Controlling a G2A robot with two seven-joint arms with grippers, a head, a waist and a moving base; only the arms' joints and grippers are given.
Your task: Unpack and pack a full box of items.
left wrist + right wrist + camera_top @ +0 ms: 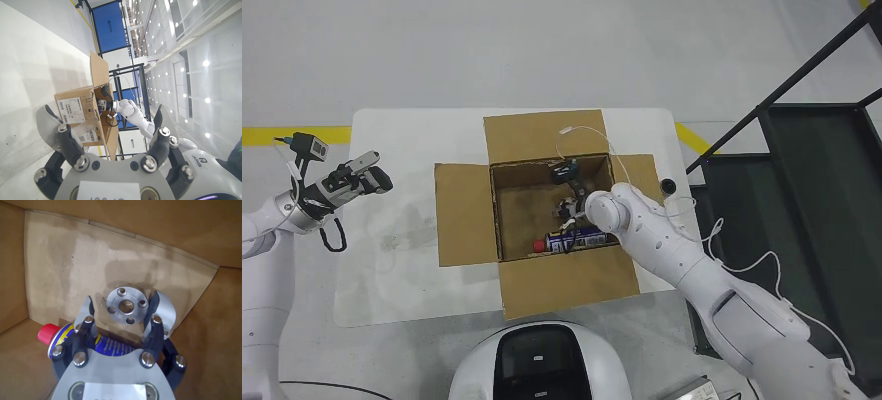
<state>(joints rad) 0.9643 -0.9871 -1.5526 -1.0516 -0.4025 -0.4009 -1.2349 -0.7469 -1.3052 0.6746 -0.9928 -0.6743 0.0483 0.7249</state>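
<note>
Flange (115,299) lies between spread fingers (166,309) of right gripper (122,301)

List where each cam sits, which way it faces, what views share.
Top view: above the arms, looking down at the table and open box; both arms show.
Left wrist view: beside the box, looking across the table at its labelled wall; open left gripper in front, other arm beyond.
Right wrist view: inside the box, facing its floor; open right gripper straddling a metal flange, spray can beside.
Shared: box in all three.
</note>
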